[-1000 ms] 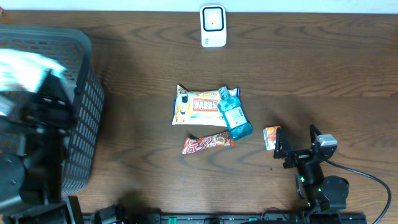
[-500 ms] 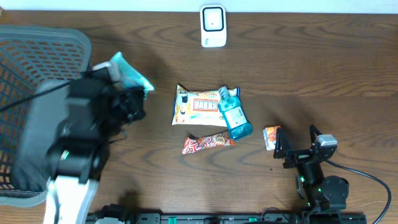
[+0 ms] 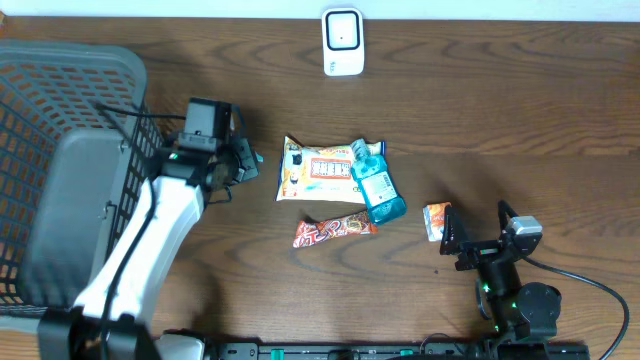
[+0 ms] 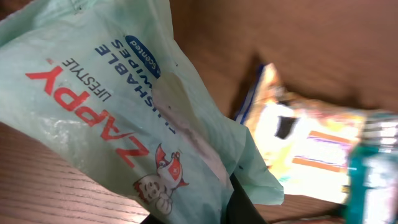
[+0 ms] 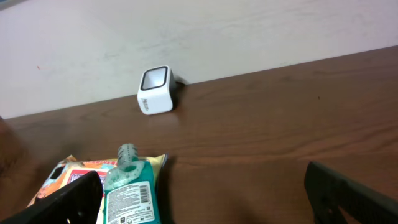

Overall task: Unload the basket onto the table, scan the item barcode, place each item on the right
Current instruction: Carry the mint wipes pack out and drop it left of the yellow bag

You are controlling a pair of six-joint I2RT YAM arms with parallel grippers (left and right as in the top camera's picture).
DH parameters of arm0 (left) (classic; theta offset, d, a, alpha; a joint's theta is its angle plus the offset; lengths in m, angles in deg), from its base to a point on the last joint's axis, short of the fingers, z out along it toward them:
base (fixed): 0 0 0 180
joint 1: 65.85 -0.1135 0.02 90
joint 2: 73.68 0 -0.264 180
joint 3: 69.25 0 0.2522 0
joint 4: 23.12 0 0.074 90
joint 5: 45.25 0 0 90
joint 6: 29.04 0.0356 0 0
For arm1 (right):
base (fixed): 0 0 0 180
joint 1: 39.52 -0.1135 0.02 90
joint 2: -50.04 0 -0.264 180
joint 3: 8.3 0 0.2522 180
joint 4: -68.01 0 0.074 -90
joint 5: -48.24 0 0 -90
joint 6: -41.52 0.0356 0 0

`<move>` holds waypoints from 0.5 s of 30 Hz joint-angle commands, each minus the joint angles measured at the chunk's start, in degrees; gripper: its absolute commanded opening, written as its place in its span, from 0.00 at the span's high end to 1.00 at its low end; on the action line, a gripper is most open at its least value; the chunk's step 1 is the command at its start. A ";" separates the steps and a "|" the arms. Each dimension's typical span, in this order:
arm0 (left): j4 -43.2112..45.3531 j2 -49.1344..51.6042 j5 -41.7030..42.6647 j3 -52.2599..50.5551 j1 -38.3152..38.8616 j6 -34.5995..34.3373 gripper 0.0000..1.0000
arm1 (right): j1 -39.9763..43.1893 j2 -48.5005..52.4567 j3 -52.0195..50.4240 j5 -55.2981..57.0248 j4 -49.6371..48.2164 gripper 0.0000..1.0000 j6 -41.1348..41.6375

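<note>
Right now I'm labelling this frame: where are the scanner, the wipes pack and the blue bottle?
scanner point(image 3: 342, 38), overhead view, its front window.
wipes pack point(image 4: 93, 115), left wrist view, printed front.
blue bottle point(image 3: 377, 187), overhead view, body label.

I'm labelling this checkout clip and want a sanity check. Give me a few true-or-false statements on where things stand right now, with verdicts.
1. The left pincer is shut on a green wipes pack. True.
2. The blue bottle overlaps one end of the snack bag. True.
3. The right pincer grips the blue bottle. False: it stands open and holds nothing; the bottle lies on the table.
4. The white scanner stands at the far edge of the table. True.
5. The candy bar is inside the basket. False: it lies on the table beside the snack bag, well clear of the basket.
</note>
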 commanded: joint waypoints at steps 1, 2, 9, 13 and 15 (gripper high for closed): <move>0.04 4.26 -1.40 -0.02 0.15 0.72 0.93 | -0.61 -0.22 -0.09 0.22 0.20 0.01 0.26; 0.11 5.55 -1.40 -0.04 0.15 0.52 0.92 | -0.61 -0.22 -0.09 0.22 0.20 0.01 0.26; 2.01 12.20 -1.62 -0.44 1.11 -0.13 0.93 | -0.61 -0.22 -0.09 0.22 0.20 0.01 0.26; 3.43 13.90 -1.86 -1.09 2.32 -0.13 0.92 | -0.61 -0.22 -0.09 0.22 0.20 0.01 0.26; 3.91 14.78 -2.73 -1.14 2.91 -0.13 0.93 | -0.61 -0.22 -0.09 0.22 0.20 0.01 0.26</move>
